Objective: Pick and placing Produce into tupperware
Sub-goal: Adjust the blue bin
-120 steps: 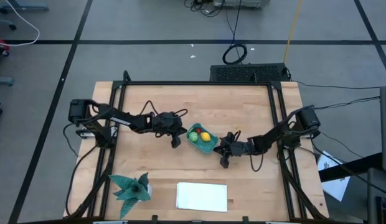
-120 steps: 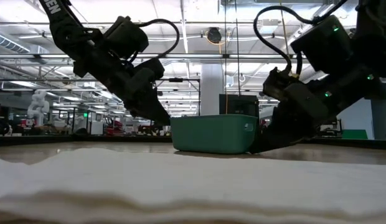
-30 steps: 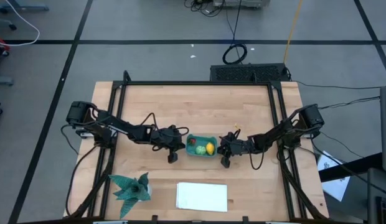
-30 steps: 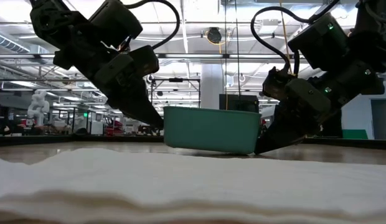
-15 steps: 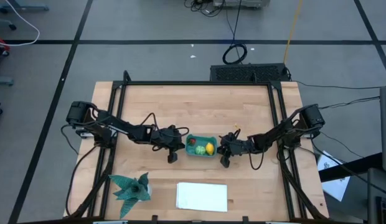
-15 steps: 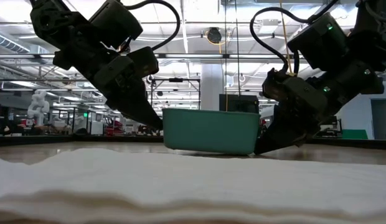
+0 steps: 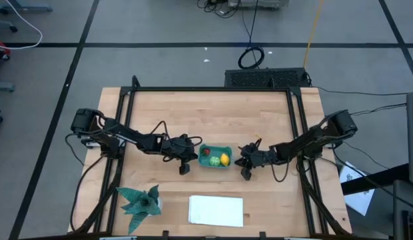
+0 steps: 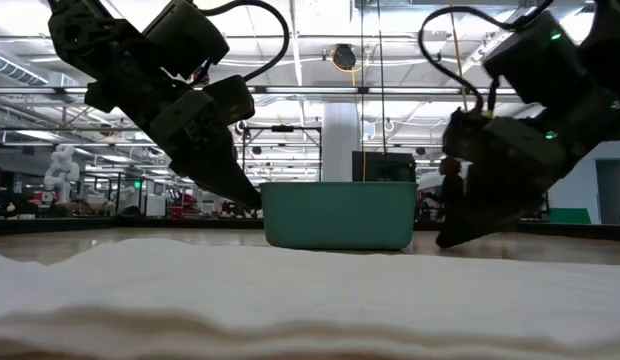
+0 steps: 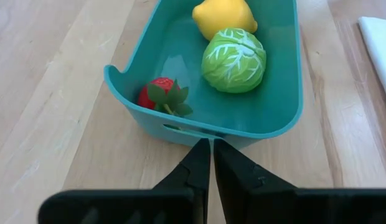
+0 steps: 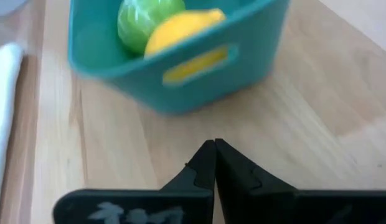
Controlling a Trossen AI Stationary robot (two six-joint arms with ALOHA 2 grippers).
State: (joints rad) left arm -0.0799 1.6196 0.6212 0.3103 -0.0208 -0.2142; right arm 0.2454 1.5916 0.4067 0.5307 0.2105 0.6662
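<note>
Sitting flat on the wooden table (image 7: 260,120), the teal tub (image 7: 215,156) holds all three pieces of produce: red strawberry (image 9: 160,95), green cabbage (image 9: 235,60), yellow lemon (image 9: 224,16). High view puts the strawberry at the tub's left end, the lemon at its right end and the cabbage between them on the near side; cabbage and lemon touch.

Left gripper (image 7: 184,163) is just beside the tub's left end. Left wrist view has its fingers (image 9: 192,173) pressed together, tips right at the outside of the tub's short wall, nothing between them. Cannot tell whether the tips actually touch the wall. Low view shows that gripper (image 8: 225,180) angled down toward the tub (image 8: 337,214).

Right gripper (image 7: 246,167) is off the tub's right end with a clear gap of bare table between. Right wrist view shows its fingers (image 10: 204,167) closed on each other, empty, tips pointing at the tub (image 10: 180,68) with the cabbage (image 10: 145,18) and lemon (image 10: 180,28) visible over the rim.

Near the table's front edge, well clear of the tub: a spiky teal star-shaped thing (image 7: 141,201) to the left and a flat white rectangle (image 7: 216,210) almost straight in front of the tub.
</note>
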